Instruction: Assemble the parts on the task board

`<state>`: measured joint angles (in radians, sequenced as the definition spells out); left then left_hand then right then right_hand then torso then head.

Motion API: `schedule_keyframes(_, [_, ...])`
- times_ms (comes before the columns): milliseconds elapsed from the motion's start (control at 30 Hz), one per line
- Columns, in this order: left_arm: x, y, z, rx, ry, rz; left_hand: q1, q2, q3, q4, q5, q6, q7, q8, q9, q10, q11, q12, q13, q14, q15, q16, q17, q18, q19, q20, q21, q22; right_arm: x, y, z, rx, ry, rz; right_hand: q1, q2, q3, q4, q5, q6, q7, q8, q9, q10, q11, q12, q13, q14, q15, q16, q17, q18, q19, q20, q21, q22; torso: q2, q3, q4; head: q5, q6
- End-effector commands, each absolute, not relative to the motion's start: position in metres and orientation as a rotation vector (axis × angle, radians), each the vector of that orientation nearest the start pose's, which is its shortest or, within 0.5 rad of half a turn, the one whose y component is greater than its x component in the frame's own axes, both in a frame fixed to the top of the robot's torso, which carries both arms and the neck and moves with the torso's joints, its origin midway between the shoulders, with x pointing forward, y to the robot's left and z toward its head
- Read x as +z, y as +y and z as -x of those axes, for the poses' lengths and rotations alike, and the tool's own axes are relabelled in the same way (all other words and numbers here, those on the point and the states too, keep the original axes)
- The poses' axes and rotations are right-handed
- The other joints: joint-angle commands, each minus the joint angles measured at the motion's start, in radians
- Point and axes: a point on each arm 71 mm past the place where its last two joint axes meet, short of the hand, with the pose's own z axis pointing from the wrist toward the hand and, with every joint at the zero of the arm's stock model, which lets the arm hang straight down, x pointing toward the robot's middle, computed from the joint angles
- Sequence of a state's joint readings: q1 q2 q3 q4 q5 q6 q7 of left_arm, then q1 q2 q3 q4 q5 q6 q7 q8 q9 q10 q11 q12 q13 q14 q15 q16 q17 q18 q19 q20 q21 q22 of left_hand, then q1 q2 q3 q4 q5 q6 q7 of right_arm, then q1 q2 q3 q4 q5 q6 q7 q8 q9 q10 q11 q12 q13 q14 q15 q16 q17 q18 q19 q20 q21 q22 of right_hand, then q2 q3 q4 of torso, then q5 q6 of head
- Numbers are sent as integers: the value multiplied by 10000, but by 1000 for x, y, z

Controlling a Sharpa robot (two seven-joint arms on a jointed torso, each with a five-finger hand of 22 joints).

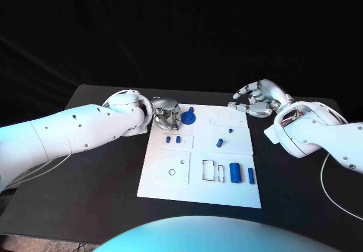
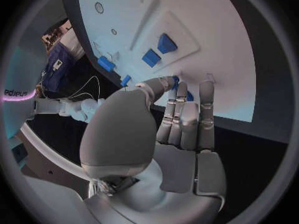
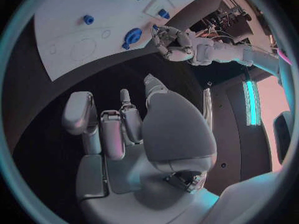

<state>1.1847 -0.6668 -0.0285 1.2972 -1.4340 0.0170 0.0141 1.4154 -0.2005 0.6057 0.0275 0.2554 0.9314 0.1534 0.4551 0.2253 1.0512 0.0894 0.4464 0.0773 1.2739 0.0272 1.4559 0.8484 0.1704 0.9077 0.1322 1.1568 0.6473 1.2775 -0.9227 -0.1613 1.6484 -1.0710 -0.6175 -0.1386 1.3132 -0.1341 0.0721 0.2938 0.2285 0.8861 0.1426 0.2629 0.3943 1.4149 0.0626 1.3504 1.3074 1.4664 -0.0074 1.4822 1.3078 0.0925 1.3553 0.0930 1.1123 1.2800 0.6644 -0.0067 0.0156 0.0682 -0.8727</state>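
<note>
The white task board (image 1: 198, 185) lies in the middle of the black table. My left hand (image 1: 166, 115) hovers at its far left corner and pinches a small blue part (image 1: 175, 125) between thumb and fingers; the same part (image 2: 187, 95) peeks out between the fingertips. Just beside it on the board stands a round blue part (image 1: 188, 116). My right hand (image 1: 257, 100) hangs off the board's far right corner, fingers loosely bent and holding nothing. In the right wrist view the right hand (image 3: 124, 129) is bare, with the left hand (image 3: 171, 42) beyond it.
Two small blue blocks (image 1: 173, 139) sit in a raised plate on the board's left. A blue peg (image 1: 220, 142) stands mid-board. A blue cylinder (image 1: 235, 169) and a blue bar (image 1: 251, 176) lie near right, beside empty slots (image 1: 213, 171). Black table (image 1: 98, 184) surrounds the board.
</note>
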Motion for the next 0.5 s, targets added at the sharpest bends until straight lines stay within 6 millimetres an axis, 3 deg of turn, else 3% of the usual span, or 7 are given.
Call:
schedule_keyframes(33, [-224, 163, -510, -7108, 19978, -3277, -82, -2, 5, -43, -14, 65, -2, -54, 18, 51, 10, -46, 2, -27, -29, -48, -7, 153, 9, -77, 60, 8, -174, -220, -465, 7535, 15667, -2996, -20, 15, -19, -5, 24, -31, -8, 21, -13, -30, -45, -38, 350, 493, -63, -60, 148, 84, -40, 1, -43, -5, -9, -3, 6, -4, 1])
schedule_keyframes(500, [-225, 162, -510, -7006, 20221, -3323, -82, 5, 8, -51, -16, 77, -8, -62, 21, 67, 6, -66, 2, -46, -33, -59, -57, 153, 8, -79, 60, 7, -174, -220, -465, 7536, 15667, -2996, -20, 15, -19, -5, 24, -31, -8, 21, -13, -30, -45, -38, 350, 493, -63, -60, 148, 84, -40, 1, -43, -5, -1, 0, 1, 10, 1])
